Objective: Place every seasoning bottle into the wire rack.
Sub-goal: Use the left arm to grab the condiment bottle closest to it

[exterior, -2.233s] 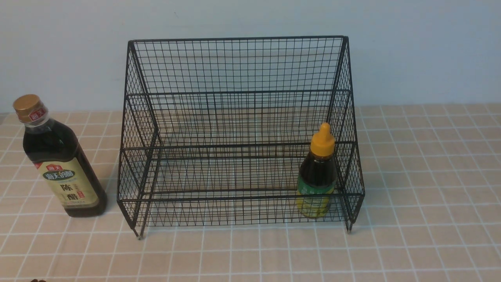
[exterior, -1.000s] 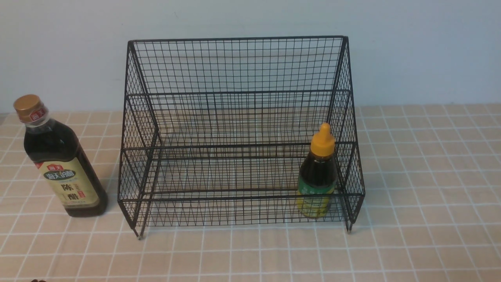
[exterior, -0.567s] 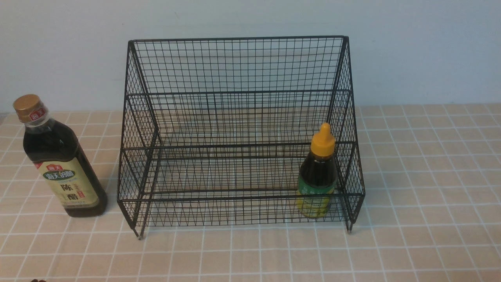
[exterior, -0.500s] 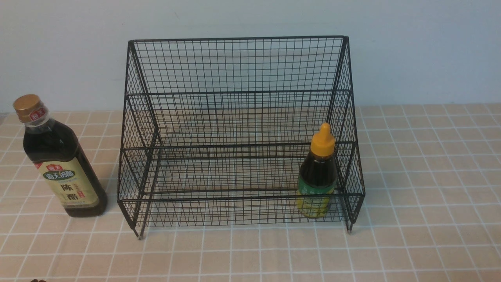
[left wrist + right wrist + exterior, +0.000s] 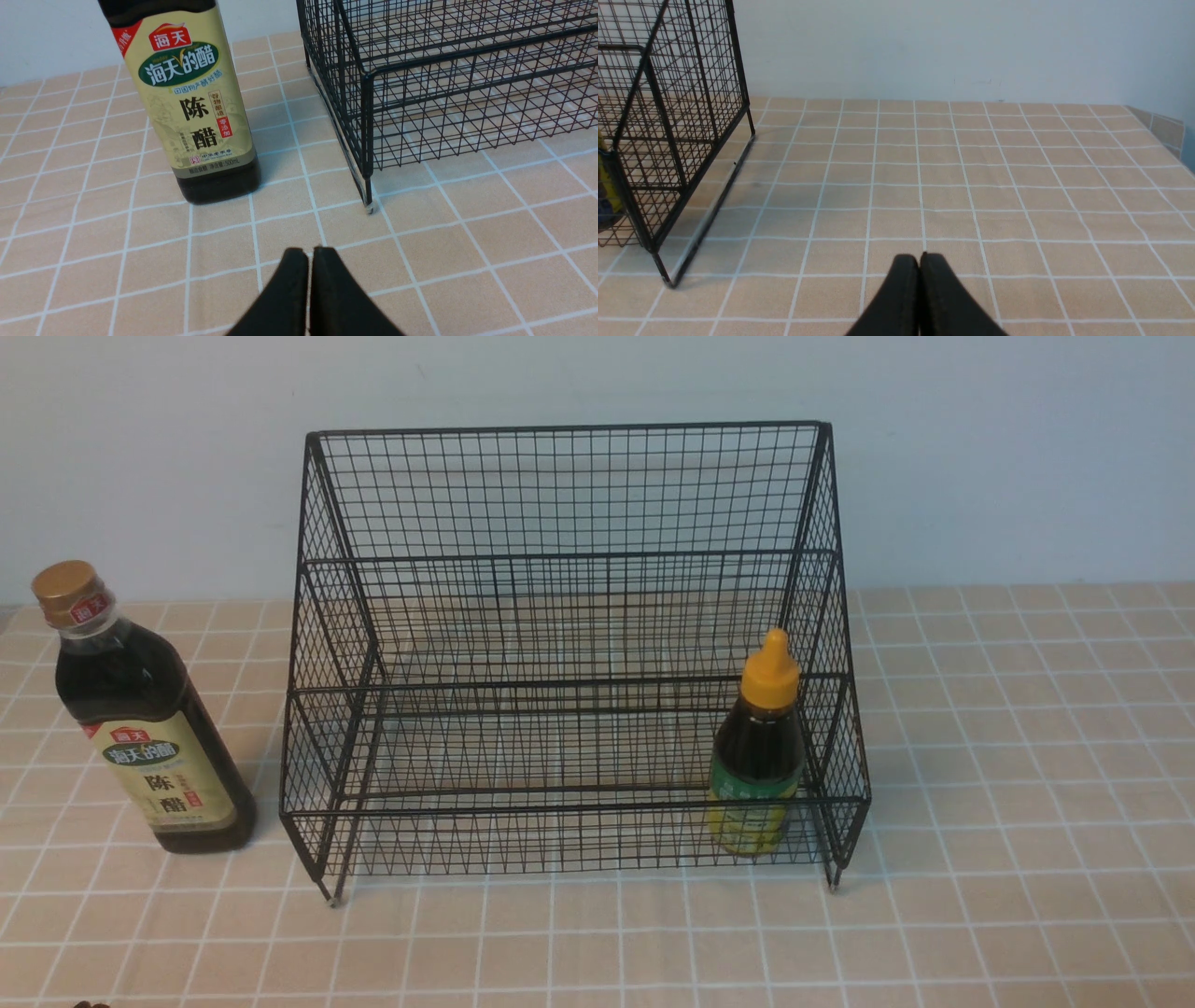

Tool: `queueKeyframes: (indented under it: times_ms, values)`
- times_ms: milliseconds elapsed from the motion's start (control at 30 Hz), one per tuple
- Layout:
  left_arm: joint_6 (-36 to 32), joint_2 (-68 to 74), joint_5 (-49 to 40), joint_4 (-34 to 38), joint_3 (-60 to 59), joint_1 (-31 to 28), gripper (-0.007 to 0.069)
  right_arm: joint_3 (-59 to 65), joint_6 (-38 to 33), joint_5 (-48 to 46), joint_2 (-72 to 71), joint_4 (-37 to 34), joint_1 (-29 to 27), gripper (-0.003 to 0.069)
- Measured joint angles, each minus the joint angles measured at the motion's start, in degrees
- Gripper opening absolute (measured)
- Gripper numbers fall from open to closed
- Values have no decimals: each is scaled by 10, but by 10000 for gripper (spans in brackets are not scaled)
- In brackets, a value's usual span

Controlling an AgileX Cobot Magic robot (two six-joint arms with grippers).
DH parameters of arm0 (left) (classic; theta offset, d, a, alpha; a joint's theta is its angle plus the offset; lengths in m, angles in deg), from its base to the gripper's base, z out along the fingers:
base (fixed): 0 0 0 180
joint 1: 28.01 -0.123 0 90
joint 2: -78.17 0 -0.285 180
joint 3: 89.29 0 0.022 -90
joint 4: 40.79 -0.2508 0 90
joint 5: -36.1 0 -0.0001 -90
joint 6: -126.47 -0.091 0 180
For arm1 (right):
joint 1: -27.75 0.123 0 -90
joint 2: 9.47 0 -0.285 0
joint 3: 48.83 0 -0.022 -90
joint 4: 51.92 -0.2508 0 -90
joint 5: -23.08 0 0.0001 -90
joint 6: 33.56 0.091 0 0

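Observation:
The black wire rack [image 5: 569,555] stands in the middle of the tiled table. Upright on its lower tier, at the right end, is the short seasoning bottle [image 5: 758,747] with an orange nozzle cap. The tall seasoning bottle [image 5: 140,714] with a gold cap and beige label stands on the table left of the rack, outside it. In the left wrist view my left gripper [image 5: 310,252] is shut and empty, a little in front of the tall bottle [image 5: 191,93] and the rack's front corner leg [image 5: 369,196]. My right gripper [image 5: 919,257] is shut and empty over bare tiles, right of the rack [image 5: 668,140].
A pale wall runs behind the table. The tiled tablecloth [image 5: 1027,756] stretches to the right of the rack and in front of it. The table's right edge [image 5: 1164,130] shows in the right wrist view.

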Motion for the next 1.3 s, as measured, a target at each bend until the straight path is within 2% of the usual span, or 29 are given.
queueKeyframes:
  times_ms: [433,633,700,733,833,933,1000,1067,1100,1167,1200,1300]
  values:
    - [2,0,11,-15,0,0,-7,0,0,0,0,0,0,-14]
    - [89,0,125,150,0,0,-7,0,0,0,0,0,0,-14]
    - [100,0,158,201,0,0,-7,0,0,0,0,0,0,-14]
    - [101,0,158,205,0,0,-7,0,0,0,0,0,0,-14]
    - [101,0,236,261,0,0,-7,0,0,0,0,0,0,-14]
    - [97,0,365,263,3,0,-7,0,0,0,0,0,0,-14]
    - [75,0,402,246,26,0,-7,0,0,0,0,0,0,-14]
    - [22,12,413,220,77,0,-7,0,0,0,0,0,0,-14]
    - [-18,32,404,208,115,0,-7,0,0,0,0,0,0,-14]
    - [-46,55,392,204,141,0,-7,0,0,0,0,0,0,-14]
    - [-108,100,355,202,191,0,-7,0,0,0,0,0,0,-14]
    - [-180,187,303,211,258,0,-7,0,0,0,0,0,0,-14]
